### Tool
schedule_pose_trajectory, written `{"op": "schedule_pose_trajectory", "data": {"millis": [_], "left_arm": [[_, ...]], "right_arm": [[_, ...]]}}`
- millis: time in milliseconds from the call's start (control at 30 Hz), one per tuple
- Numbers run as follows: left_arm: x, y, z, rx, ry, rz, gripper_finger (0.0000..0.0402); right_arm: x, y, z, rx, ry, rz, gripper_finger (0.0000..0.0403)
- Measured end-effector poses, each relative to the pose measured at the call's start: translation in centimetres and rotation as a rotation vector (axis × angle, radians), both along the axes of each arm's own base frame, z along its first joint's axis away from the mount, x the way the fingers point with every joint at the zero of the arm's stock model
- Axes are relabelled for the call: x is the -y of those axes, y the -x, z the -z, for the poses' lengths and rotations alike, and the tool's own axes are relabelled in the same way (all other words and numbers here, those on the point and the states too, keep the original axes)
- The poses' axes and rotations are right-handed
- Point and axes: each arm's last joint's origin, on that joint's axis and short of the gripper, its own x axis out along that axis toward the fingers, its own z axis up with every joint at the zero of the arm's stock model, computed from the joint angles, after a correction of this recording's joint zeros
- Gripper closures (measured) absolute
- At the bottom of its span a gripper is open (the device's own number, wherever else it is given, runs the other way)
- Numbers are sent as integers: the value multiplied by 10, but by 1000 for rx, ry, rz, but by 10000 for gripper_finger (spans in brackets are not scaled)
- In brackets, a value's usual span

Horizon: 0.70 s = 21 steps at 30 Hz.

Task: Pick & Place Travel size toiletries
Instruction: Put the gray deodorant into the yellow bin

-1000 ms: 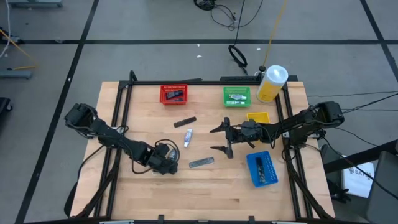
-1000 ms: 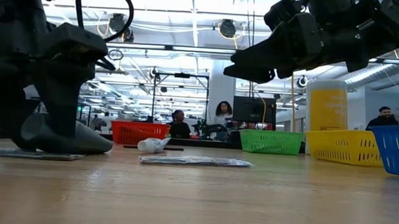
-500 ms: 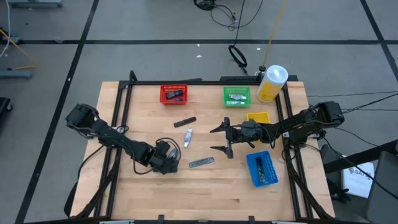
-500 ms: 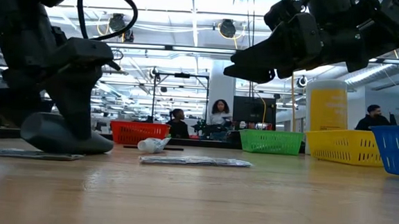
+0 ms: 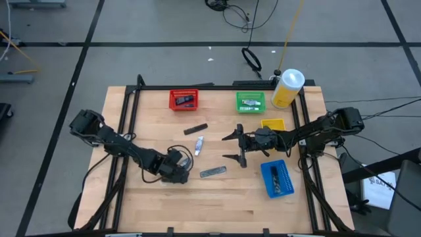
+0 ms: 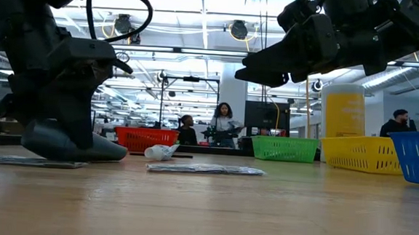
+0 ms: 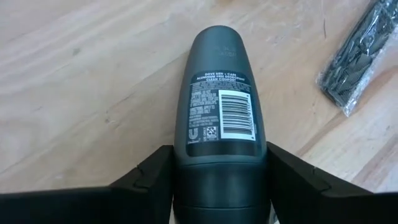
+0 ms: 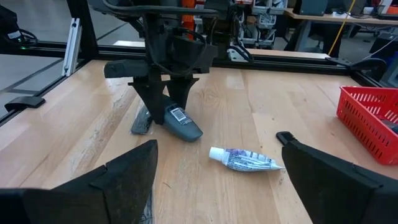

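Left claw (image 7: 219, 186): closing on the dark grey roll-on deodorant (image 7: 221, 93), pads flanking its base.
Right claw (image 5: 231, 147): wide open, empty, hovering.
Advice: squeeze squarely, lift off surface (image 7: 74, 93) gently.

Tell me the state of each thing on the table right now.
left tool: closed on the grey roll-on bottle
grey roll-on bottle: lying on the table, gripped
right tool: open, empty, above the table
white tube: lying loose
black sachet: lying flat
yellow bottle: upright, cap on
red bin: holds a dark item
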Motion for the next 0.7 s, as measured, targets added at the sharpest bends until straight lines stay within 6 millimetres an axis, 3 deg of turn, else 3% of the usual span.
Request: {"op": "schedule_pose_trajectory", "data": {"millis": [200, 500, 700], "left_arm": [[-16, -7, -6, 17, -67, 88, 163], [-52, -40, -19, 233, -80, 322, 201], [-82, -59, -35, 455, -120, 393, 181]], "right_arm": [[0, 1, 3, -30, 27, -9, 69], [-2, -1, 18, -92, 254, -74, 69], [-4, -19, 25, -64, 320, -84, 69]]}}
